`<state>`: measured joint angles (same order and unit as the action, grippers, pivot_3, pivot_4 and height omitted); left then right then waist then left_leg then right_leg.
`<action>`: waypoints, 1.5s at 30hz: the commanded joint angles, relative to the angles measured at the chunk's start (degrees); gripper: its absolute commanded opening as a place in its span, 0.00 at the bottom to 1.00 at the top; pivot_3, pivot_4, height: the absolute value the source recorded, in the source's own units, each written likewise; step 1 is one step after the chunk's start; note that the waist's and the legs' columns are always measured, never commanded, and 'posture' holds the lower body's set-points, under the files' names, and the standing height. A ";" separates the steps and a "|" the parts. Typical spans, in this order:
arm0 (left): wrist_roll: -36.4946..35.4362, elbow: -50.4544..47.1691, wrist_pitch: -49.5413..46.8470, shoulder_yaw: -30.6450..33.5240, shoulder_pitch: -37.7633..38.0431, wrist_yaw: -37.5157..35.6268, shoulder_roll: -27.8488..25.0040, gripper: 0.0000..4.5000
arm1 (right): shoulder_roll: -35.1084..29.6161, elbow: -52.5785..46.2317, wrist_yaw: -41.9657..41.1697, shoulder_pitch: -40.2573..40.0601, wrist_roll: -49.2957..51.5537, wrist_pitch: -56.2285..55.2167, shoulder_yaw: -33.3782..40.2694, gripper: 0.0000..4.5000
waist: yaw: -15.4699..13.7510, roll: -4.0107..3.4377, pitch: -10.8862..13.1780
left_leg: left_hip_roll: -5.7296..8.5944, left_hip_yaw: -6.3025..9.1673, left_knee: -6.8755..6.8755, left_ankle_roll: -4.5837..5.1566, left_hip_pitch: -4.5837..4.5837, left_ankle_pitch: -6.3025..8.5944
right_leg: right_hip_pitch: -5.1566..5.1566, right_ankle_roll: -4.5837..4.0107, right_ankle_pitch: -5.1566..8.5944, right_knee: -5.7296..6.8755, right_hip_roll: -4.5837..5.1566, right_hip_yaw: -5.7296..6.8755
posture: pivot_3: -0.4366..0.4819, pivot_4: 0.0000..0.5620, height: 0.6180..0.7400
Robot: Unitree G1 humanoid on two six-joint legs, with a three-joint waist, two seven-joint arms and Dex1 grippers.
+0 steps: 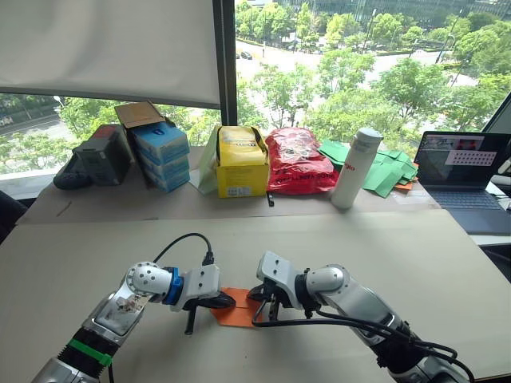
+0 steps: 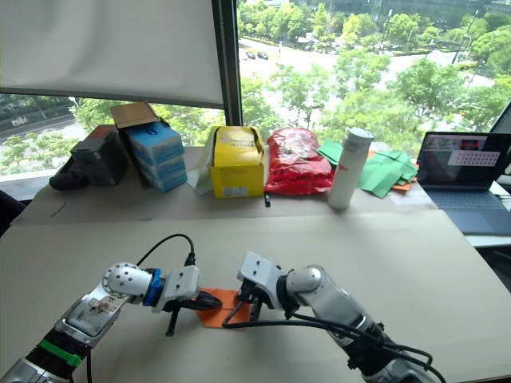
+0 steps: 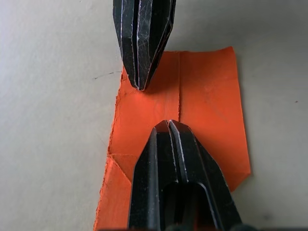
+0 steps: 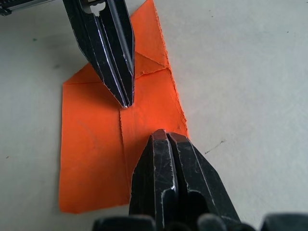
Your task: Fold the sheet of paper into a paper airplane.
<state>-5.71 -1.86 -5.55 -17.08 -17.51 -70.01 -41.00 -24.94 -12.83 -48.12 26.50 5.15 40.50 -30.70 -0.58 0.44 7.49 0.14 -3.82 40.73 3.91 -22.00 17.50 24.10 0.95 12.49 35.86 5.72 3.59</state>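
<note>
The sheet of paper is bright orange and lies flat on the beige table near its front edge, between my two arms. It has a centre crease and a folded-in corner. My left gripper is shut, with its tip resting on the paper's left part. From the right, my right gripper is also shut and its tip presses down on the paper. The two tips face each other a short way apart along the crease. Neither holds the paper.
Along the window ledge stand a dark box, stacked blue boxes, a yellow box, a red bag, a white bottle and green folded papers. A laptop sits at the right. A black cable loops above my left wrist.
</note>
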 commanded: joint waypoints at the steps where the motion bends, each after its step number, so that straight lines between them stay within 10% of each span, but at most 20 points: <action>1: 2.40 2.50 0.65 -0.19 2.35 0.04 -2.53 0.00 | -0.87 1.77 -0.11 -0.85 -1.24 2.70 -1.94 0.01 | 0.10 0.00 0.00 | 0.00 0.00 0.00 0.00 0.00 0.00 | 0.01 0.00 0.00 0.00 0.00 0.00 | 0.48 0.27 1.00; 31: 0.40 8.45 7.44 8.97 13.33 0.82 -10.88 0.00 | 0.31 2.25 0.49 0.02 -1.17 2.28 -2.39 0.01 | 1.40 -0.40 -0.29 | -0.03 -0.03 -0.96 -0.33 0.86 -0.17 | -0.02 -0.32 0.15 0.00 0.67 0.09 | 0.48 0.27 1.00; 43: -21.02 -8.24 -16.28 21.23 12.88 0.65 -11.03 0.00 | 2.93 -7.86 1.05 0.91 3.49 -0.89 4.88 0.01 | 1.37 0.18 0.17 | -0.01 0.06 -0.82 -0.80 -0.32 -0.47 | 0.72 -0.36 0.12 0.12 0.62 0.19 | 0.48 0.27 1.00; 45: -23.97 -10.58 -19.60 23.27 14.63 0.68 -11.24 0.00 | 2.74 -11.55 0.32 0.61 6.34 0.34 7.78 0.13 | 1.37 0.30 0.29 | 0.01 0.04 -0.81 -0.88 -0.46 -0.52 | 0.82 -0.34 0.12 0.10 0.55 0.26 | 0.48 0.27 1.00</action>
<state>-26.66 -9.72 -22.71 3.62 -3.77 -69.29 -51.67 -22.19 -19.60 -47.34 26.93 8.63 41.20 -26.37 0.79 0.74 7.78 0.15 -3.79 39.92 3.03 -22.46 16.98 24.91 0.63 12.60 35.92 6.16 3.91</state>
